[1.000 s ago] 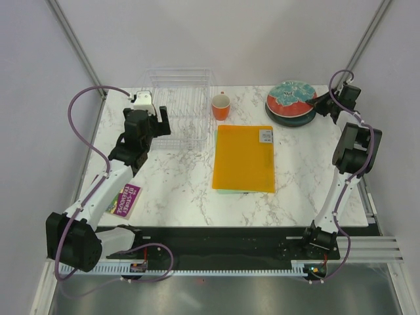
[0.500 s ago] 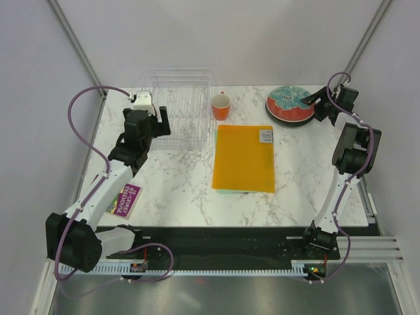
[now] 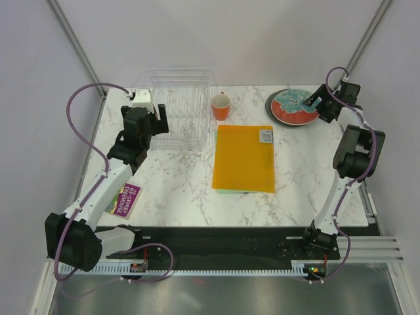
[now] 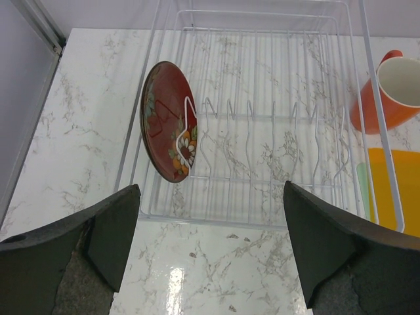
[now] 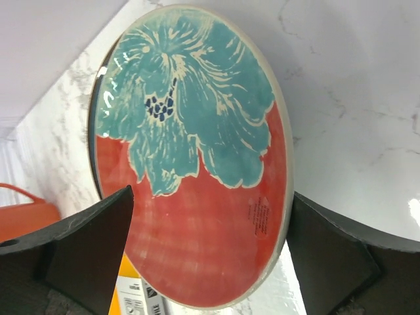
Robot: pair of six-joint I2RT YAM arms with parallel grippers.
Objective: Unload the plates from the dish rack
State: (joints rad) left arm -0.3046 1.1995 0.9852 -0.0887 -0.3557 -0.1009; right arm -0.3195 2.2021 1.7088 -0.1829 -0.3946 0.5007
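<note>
One dark red round plate with a flower pattern (image 4: 167, 121) stands on edge at the nine o'clock end of the pale slotted box-shaped dish rack (image 4: 262, 151), at the desk's (image 3: 177, 184) eleven o'clock. The left fingers (image 4: 108, 230) hang spread wide and empty, just outside the rack's six o'clock side. At one o'clock, the red round plate with a teal flower (image 5: 197, 164) lies on a darker plate (image 3: 268, 107), between the wide-spread right fingers (image 5: 79, 256).
</note>
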